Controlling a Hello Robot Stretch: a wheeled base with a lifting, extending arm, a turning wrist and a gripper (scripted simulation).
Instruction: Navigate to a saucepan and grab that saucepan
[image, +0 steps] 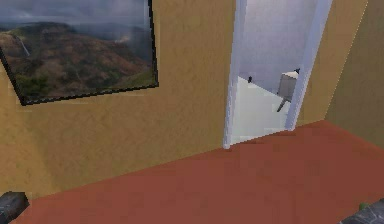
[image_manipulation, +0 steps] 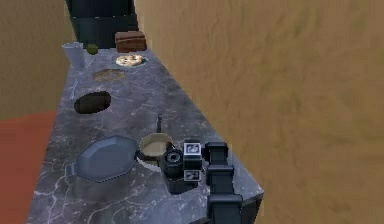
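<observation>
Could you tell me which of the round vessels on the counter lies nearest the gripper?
The small saucepan with the pale inside, seen right by the gripper; the wide grey pan lies farther left.

**A home kitchen, with a hallway beside it**

A long counter (image_manipulation: 190, 100) of dark veined stone runs along an ochre wall, and cookware sits on it: a grey frying pan (image_manipulation: 105, 158), a saucepan (image_manipulation: 155, 147) just beside it, and farther along a light plate (image_manipulation: 128, 60) and a brown box (image_manipulation: 131, 41). A tall dark unit (image_manipulation: 100, 15) stands at the counter's far end. In the forward view a framed landscape picture (image: 85, 45) hangs on an ochre wall, a white-framed doorway (image: 270, 70) opens onto a pale room, and the floor (image: 230, 180) is red-brown, as in a house.
</observation>
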